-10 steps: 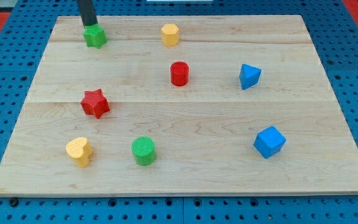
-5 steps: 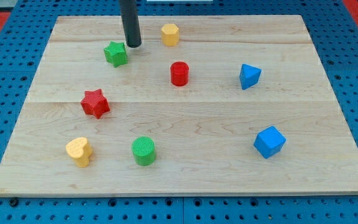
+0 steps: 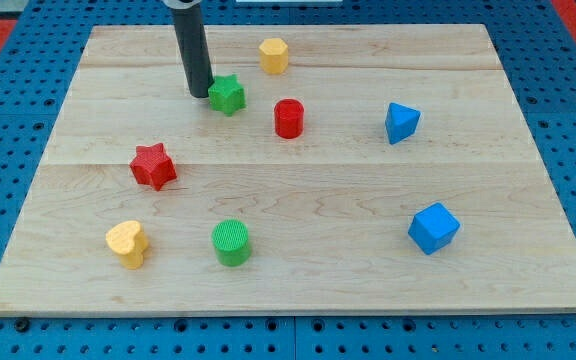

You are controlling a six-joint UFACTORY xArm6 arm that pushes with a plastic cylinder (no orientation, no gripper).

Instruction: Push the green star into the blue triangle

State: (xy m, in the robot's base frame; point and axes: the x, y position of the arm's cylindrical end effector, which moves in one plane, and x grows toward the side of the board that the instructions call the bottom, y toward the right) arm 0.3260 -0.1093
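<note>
The green star (image 3: 227, 94) lies on the wooden board (image 3: 368, 200) in the upper middle-left. My tip (image 3: 199, 94) stands right at the star's left side, touching or nearly touching it. The blue triangle (image 3: 401, 122) sits well to the view's right of the star, at about the same height. The red cylinder (image 3: 288, 118) stands between the star and the triangle, slightly lower than the star.
A yellow hexagon block (image 3: 274, 55) sits above and right of the star. A red star (image 3: 153, 166), a yellow heart (image 3: 127, 243) and a green cylinder (image 3: 231, 242) lie at lower left. A blue cube (image 3: 433, 228) lies at lower right.
The green star has slid right from the board's top left corner area to near the red cylinder. My tip went from above the star, to its right, to its left side.
</note>
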